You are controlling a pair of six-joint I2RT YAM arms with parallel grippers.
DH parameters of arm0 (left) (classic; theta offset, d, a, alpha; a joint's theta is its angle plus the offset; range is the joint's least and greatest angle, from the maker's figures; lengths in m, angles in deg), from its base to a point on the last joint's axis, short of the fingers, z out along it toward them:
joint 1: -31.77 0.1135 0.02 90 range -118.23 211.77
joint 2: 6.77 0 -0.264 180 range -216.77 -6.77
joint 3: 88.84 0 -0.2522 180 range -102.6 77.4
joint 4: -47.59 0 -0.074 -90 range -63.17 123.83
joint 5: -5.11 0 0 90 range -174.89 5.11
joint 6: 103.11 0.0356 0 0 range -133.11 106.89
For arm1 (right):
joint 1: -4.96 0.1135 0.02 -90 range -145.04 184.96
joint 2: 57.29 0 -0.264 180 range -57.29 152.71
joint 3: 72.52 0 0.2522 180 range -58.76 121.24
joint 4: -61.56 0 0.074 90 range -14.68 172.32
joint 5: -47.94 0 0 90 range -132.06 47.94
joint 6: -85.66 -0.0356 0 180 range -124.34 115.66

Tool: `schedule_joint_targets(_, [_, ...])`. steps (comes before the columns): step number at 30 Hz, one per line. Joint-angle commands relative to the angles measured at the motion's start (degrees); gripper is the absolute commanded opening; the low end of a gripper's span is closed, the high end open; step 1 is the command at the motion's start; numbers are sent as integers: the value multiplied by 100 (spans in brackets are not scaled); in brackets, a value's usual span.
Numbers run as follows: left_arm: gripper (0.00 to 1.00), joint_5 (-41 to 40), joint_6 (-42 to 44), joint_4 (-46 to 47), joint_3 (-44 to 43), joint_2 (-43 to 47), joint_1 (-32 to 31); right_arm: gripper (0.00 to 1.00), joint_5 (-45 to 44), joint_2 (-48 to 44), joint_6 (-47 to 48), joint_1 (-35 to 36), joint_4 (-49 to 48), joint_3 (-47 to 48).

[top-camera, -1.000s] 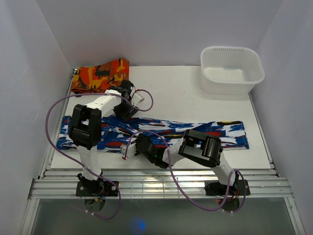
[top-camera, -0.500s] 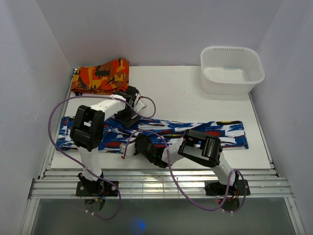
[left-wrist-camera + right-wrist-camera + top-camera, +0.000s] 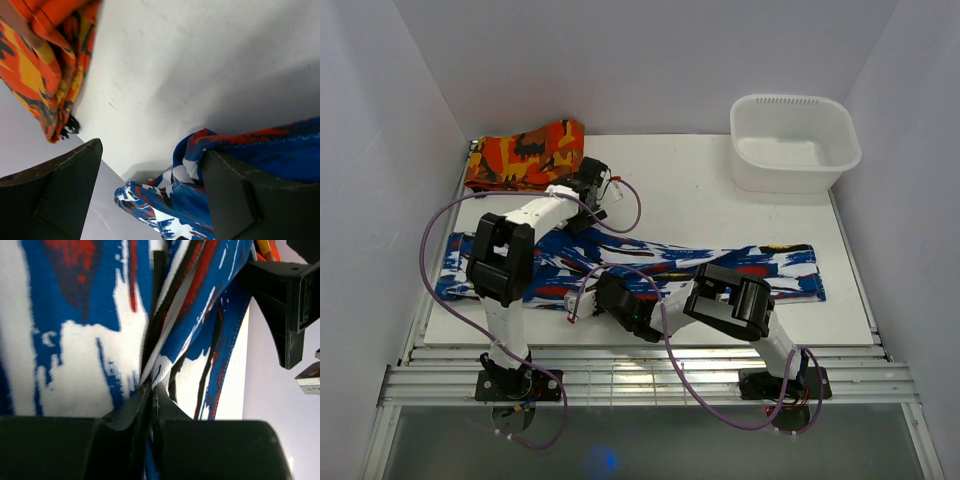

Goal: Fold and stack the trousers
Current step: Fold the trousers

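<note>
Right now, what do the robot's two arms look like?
Both the left arm and right arm have white links with boxy black joint housings. A thin purple cable loops loosely along each. The fingers are matte black wedges.

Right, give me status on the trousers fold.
Left tool open at far edge of trousers. Right tool shut on near edge. They lie stretched across table. Orange folded cloth, white tub clear of them.
</note>
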State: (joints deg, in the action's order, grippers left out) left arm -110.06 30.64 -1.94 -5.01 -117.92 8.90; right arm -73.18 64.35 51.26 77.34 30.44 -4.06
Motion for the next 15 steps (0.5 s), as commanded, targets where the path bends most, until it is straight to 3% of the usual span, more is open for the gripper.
schedule_joint_targets(1, [86, -480, 582, 527, -591, -196, 134, 8, 545, 465, -576, -13, 1544, -293])
schedule_joint_targets(9, [80, -166, 697, 676, -1364, -662, 169, 8, 571, 483, -637, -5, 1605, -179])
schedule_joint_targets(15, [87, 810, -233, -184, -2103, -715, 230, 8, 475, 439, -629, -31, 1632, -47])
